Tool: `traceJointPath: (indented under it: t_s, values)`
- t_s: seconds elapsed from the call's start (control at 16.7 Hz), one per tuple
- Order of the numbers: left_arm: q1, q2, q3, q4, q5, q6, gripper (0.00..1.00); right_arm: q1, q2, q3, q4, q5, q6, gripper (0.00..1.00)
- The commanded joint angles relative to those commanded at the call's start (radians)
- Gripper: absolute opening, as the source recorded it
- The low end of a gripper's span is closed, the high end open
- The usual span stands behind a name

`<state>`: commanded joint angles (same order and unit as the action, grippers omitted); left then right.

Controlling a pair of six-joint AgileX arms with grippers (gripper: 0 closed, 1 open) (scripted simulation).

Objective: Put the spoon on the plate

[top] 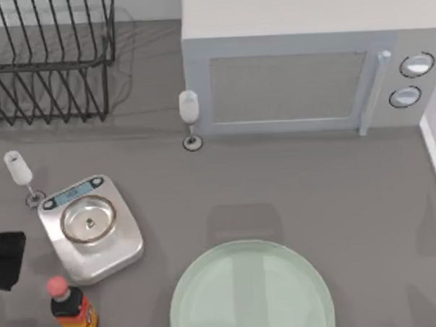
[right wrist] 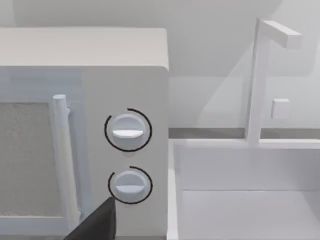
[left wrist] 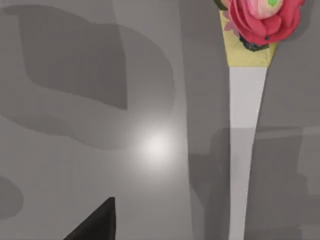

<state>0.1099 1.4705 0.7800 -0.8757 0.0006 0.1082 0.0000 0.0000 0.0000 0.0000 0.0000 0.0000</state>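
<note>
Thin white tapering handle, judged to be the spoon's, lies flat on the grey bench, one end meeting a yellow piece bearing a pink-red flower. The left gripper is at the bench's left edge, well apart from the large round pale green glass plate. The spoon is probably light, stiff and smooth; pinch it mid-handle, across its width. The right gripper faces the white microwave. I cannot tell whether either gripper's fingers are apart or together.

The plate lies at the near edge of the table, with the kitchen scale to its left and a bottle nearer and left of the scale. The microwave stands at the far right, the dish rack at the far left. One stemmed glass stands just left of the microwave, another just left of the scale.
</note>
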Motion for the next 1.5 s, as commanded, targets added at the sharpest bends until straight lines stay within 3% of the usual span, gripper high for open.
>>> traceJointPath:
  t_s: [0.3,0.66,1.44,1.5]
  values:
    - [0.003,0.122,-0.131,0.261,0.0,0.005,1.0,0.0,0.0,0.0,0.0,0.0,0.0,1.0]
    - [0.004,0.145,-0.155,0.301,0.0,0.007,1.0,0.0,0.0,0.0,0.0,0.0,0.0,1.0]
    - [0.004,0.145,-0.155,0.301,0.0,0.007,0.02,0.0,0.0,0.0,0.0,0.0,0.0,1.0]
    - [0.004,0.145,-0.155,0.301,0.0,0.007,0.0,0.0,0.0,0.0,0.0,0.0,0.0,1.0]
